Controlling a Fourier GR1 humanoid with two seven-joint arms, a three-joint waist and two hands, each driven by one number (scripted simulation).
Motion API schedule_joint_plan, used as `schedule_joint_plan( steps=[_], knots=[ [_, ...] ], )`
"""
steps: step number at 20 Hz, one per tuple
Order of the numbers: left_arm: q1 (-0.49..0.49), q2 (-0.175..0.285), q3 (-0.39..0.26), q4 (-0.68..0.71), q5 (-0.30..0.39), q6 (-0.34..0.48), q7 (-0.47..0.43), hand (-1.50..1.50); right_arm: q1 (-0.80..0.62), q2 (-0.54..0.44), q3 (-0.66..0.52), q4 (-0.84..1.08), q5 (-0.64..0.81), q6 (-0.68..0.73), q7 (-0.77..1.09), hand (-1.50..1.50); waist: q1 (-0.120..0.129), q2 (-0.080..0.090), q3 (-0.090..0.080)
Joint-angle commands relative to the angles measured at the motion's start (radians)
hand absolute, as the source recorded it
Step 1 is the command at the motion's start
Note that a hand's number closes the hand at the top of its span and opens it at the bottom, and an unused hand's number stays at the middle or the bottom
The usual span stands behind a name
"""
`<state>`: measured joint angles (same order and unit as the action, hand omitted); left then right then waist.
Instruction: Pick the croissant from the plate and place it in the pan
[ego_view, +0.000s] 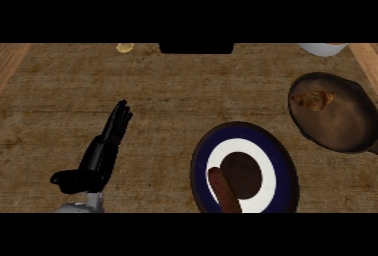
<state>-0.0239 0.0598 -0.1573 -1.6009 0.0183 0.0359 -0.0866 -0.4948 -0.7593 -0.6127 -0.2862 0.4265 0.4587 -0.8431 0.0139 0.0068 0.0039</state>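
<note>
1. The golden-brown, curved croissant (313, 100) lies inside the pan, in its upper left part, close to the rim.
2. The dark brown round metal pan (344, 125) sits at the counter's right side, and its right edge runs up to the border of the head view.
3. The round plate with a dark blue rim, a white ring and a dark brown centre (284, 165) lies below and to the left of the pan, near it but apart. No croissant is on it.
4. A reddish-brown, sausage-shaped piece (224, 190) lies on the plate's lower left part, slanting across the white ring.
5. The black left hand (100, 156) shows at the lower left, well apart from the plate. Its fingers are straight and pressed together, pointing up the view, the thumb sticks out to the left, and it holds nothing.
6. The right hand is out of the view.
7. At the brown wood-grain counter's (170, 100) far edge lie a small yellowish lump (125, 47) at the left and a white round vessel (322, 49) at the right, above the pan.
</note>
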Motion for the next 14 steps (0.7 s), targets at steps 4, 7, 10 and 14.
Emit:
schedule_joint_plan(
  steps=[4, 7, 10, 14],
  knots=[
    [-0.026, -0.001, 0.027, 0.068, -0.002, -0.002, -0.044, 0.00, 0.071, 0.002, 0.035, -0.011, -0.018, 0.133, -0.191, -1.50, -0.009, 0.000, -0.001],
    [0.009, 0.027, 0.041, 0.010, 0.018, -0.026, -0.021, 0.00, 0.063, -0.009, 0.055, -0.017, -0.018, 0.092, -0.159, -1.50, -0.001, -0.003, -0.002],
    [0.011, 0.013, 0.014, -0.008, -0.004, -0.014, -0.011, 0.00, 0.060, -0.045, 0.055, 0.000, -0.031, 0.110, -0.173, -1.50, 0.006, 0.000, 0.000],
    [-0.013, 0.009, 0.030, 0.046, -0.001, -0.018, -0.035, 0.00, 0.071, -0.048, 0.080, -0.019, -0.032, 0.090, -0.205, -1.50, -0.002, -0.001, -0.001]
  ],
)
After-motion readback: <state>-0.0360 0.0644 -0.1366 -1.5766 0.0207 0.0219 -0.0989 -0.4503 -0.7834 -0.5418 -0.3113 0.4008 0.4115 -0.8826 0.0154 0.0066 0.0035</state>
